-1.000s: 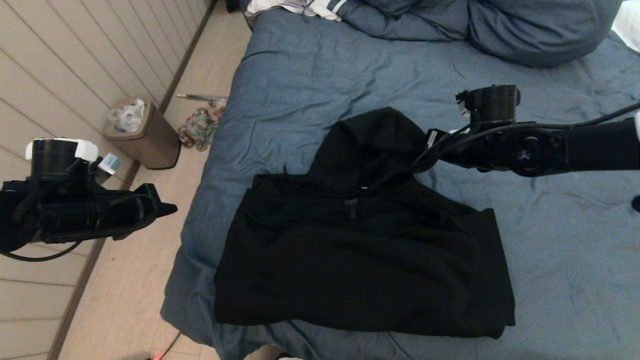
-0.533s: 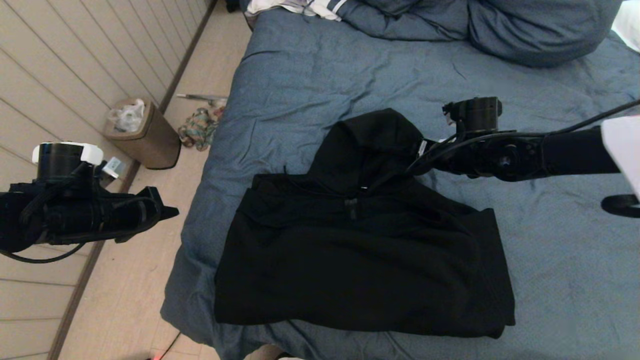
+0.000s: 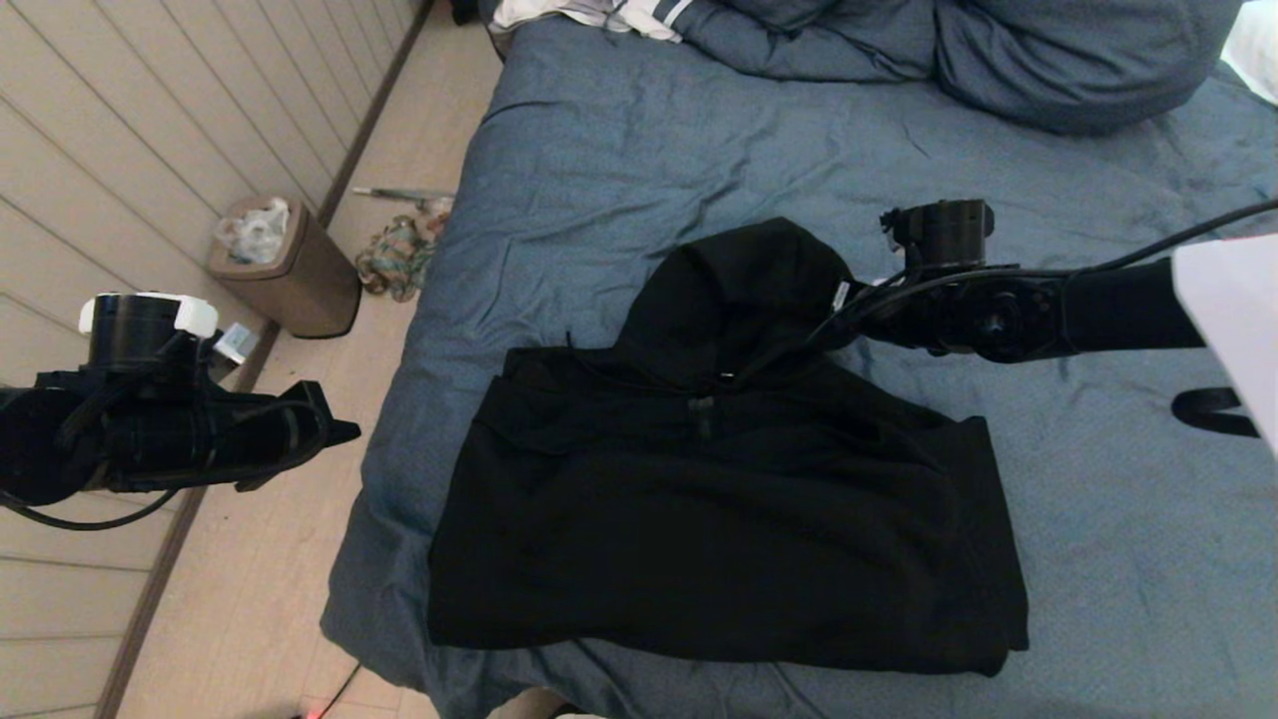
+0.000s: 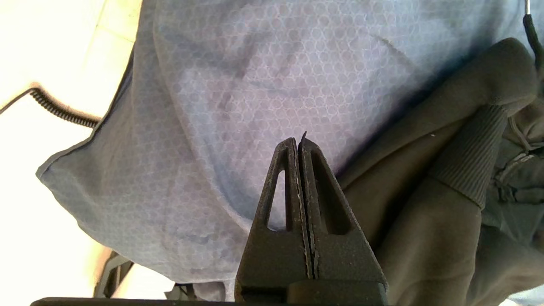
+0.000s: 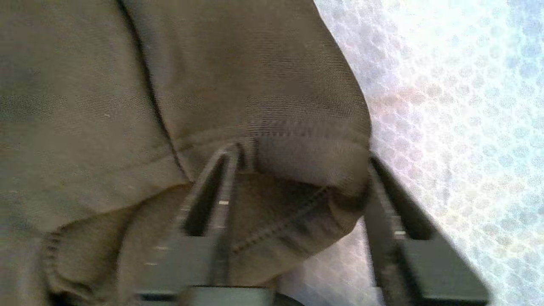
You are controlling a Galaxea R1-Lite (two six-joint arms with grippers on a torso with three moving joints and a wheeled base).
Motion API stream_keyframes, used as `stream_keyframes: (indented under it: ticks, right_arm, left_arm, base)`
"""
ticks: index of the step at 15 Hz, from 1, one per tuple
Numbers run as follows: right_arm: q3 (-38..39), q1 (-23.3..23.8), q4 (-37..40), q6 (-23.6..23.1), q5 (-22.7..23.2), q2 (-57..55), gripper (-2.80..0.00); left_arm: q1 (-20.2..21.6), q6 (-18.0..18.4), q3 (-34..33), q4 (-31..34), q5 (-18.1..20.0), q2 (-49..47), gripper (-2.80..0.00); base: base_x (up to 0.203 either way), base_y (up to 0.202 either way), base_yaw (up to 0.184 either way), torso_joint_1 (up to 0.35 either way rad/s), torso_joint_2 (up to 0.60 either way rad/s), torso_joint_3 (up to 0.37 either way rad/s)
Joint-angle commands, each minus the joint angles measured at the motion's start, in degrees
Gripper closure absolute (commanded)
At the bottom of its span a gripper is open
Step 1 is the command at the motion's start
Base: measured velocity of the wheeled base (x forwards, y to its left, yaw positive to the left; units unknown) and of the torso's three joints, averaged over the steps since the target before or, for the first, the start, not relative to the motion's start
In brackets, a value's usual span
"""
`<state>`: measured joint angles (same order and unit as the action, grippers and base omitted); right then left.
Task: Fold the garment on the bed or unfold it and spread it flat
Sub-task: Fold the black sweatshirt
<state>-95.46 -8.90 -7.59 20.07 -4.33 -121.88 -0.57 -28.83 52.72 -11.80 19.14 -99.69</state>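
Item 1 — garment (image 3: 719, 519): plain black hooded sweatshirt, thick soft fabric, front zip, ribbed cuffs. Lies on near-left part of the bed, body already doubled into a rough rectangle, sleeves tucked in, hood (image 3: 744, 290) sticking out toward the pillows. Judged: hood is the one part not yet folded, hence the arm working there.

Item 2 — bed (image 3: 619, 180): wide, slate-blue wrinkled duvet w/ honeycomb quilting, matching pillows (image 3: 1058, 60) at far end. Serves as folding surface; far bigger than garment.

Item 3 — right gripper (image 5: 297, 199): at hood's right edge, low over duvet. Fingers apart, one each side of the stitched hood hem, fabric bulging between them. Not pressed tight on it; looks mid-closing, prob. to pinch the rim and flip hood onto the body. In the head view its tips are lost against the black cloth.

Item 4 — left gripper (image 4: 299, 170): fingers pressed together, nothing between. Hangs off bed's left side, over the floor, pointing at duvet corner. Judged idle, kept clear.

Item 5 — misc: brown waste bin w/ plastic liner (image 3: 290, 270) by the wall; bunched multicolour cloth on the floor (image 3: 394, 260); white striped cloth (image 3: 599, 15) at bed's far corner.

Writing/labels: small pale tag (image 3: 732, 376) at neckline, unreadable. No brand seen.
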Motion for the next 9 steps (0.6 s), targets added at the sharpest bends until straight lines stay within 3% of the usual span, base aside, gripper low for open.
stream_keyframes:
  ticks: [1,6,9]
  right_arm:
    - [-0.31,-0.08,-0.07,0.44,-0.09,-0.19,0.00]
    - [0.17,-2.08,0.04,3.05,-4.60,5.75,0.00]
    - [2.35,-8.14,0.99,7.91,-4.47,12.85,0.00]
  left_arm:
    - [-0.04,-0.17,-0.17,-0.06,0.29,-0.24,0.00]
    - [-0.30,-0.09,-0.43,-0.06,0.38,-0.85,0.00]
    - [-1.24,-0.09,-0.78,-0.06,0.55,-1.12,0.00]
  base:
    - [0.000,0.000,0.000,0.000,0.00,0.000]
    - [0.000,0.000,0.000,0.000,0.00,0.000]
    - [0.000,0.000,0.000,0.000,0.00,0.000]
